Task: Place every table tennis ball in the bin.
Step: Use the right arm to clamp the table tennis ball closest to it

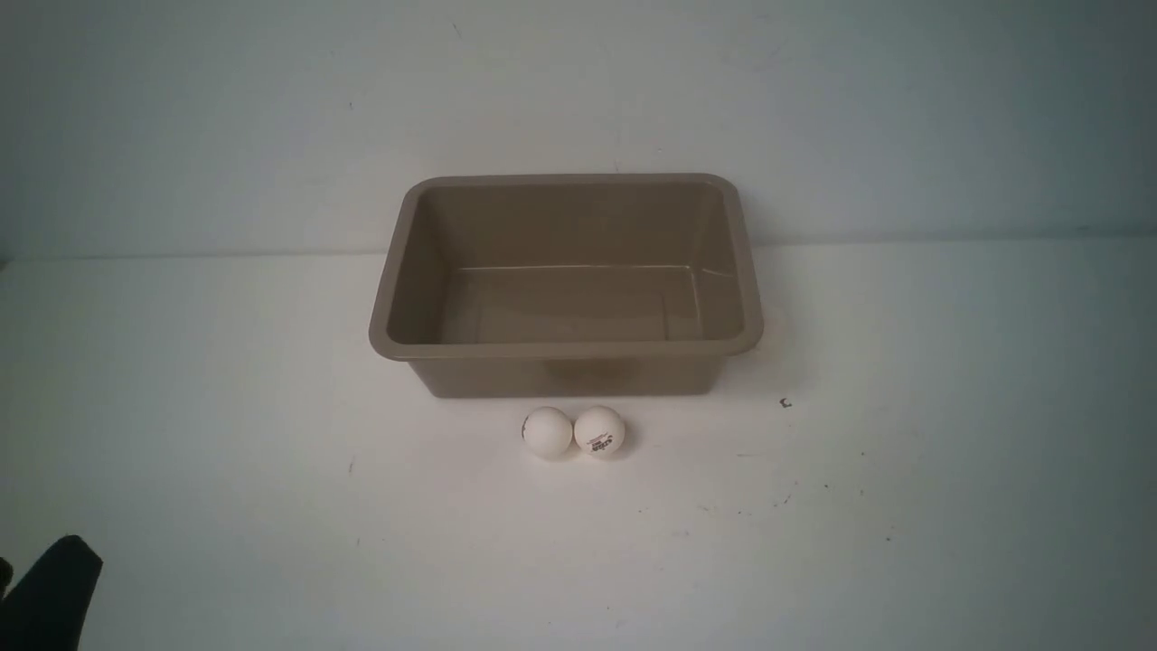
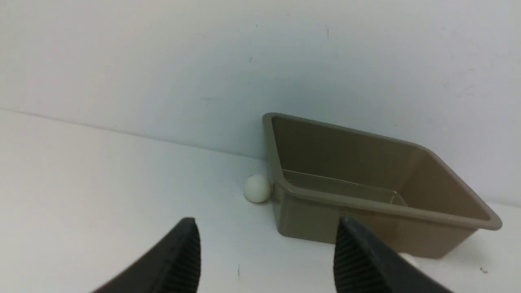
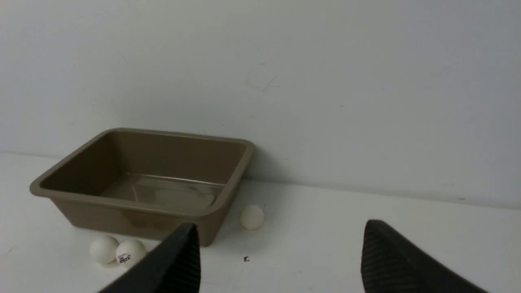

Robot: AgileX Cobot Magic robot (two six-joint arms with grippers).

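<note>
Nothing has gone in, as I read it; the bin (image 1: 565,348) stands mid-table and its floor is bare in all three views. All four balls lie on the table (image 1: 949,542) around it. The plain front ball (image 1: 547,431) and the logo ball (image 1: 599,431) touch each other just before the bin's near wall. The left-side ball (image 2: 257,188) sits by the bin's left end wall, and the right-side ball (image 3: 252,217) lies just off its right end wall. The front camera does not show those last two, so I have them only from the wrist cameras; from that low angle the left-side ball may be touching the tub or merely just beside it, I cannot be sure.

My left gripper (image 2: 266,221) is spread with nothing between its fingers, held well above the table and back from the bin; a dark part of the left arm (image 1: 54,588) shows in the front view's lower left corner. My right gripper (image 3: 281,224) is likewise spread and empty, back on its own side and out of the front view.

So the whole job is left: four picks, four drops. I judge the sensible split is the left-side ball for the left gripper, the right-side ball for the right gripper, and one of the front pair each.
</note>
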